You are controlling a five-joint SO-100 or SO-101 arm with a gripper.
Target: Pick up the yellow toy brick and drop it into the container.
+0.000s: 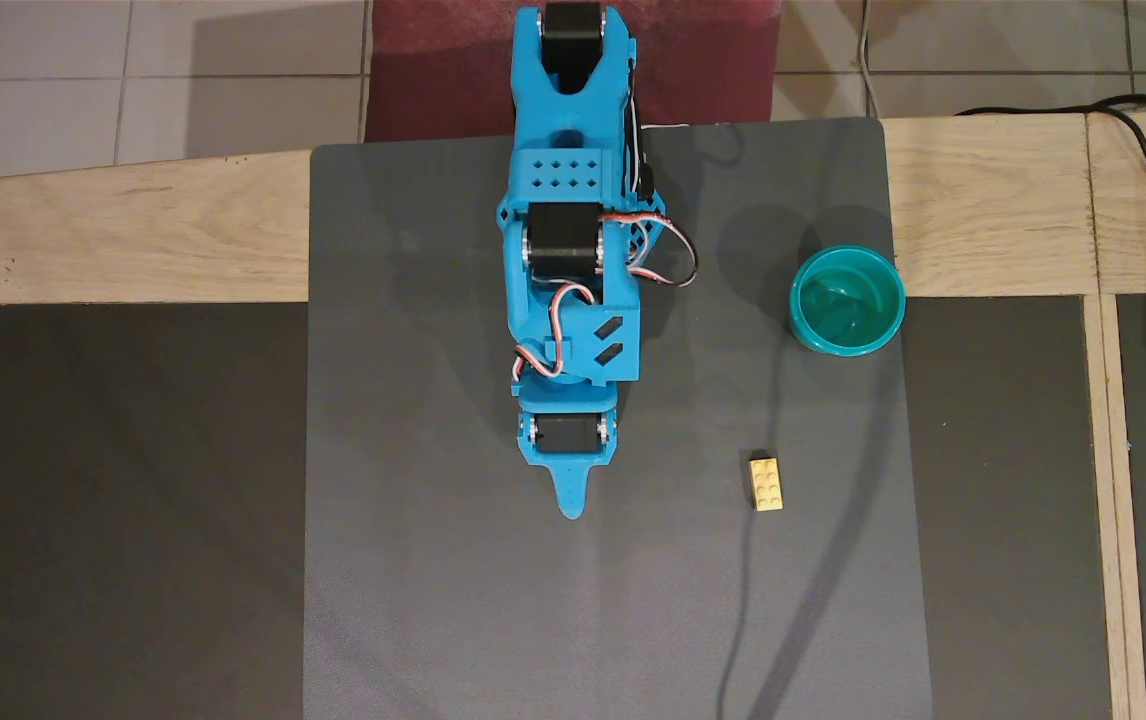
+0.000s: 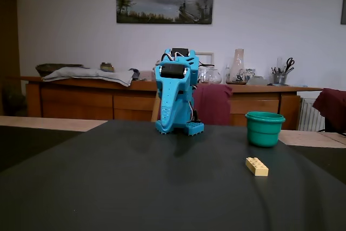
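The yellow toy brick (image 1: 766,483) (image 2: 257,166), eight studs up, lies flat on the grey mat (image 1: 433,600), apart from the teal container (image 1: 847,300) (image 2: 265,129). The blue gripper (image 1: 573,500) looks closed and empty.

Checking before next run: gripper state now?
Gripper: closed, holding nothing. The yellow brick lies apart on the mat, the cup empty.

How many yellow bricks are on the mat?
1. The brick lies on the grey mat, right of the arm's tool in the overhead view, below the cup. None seems hidden.
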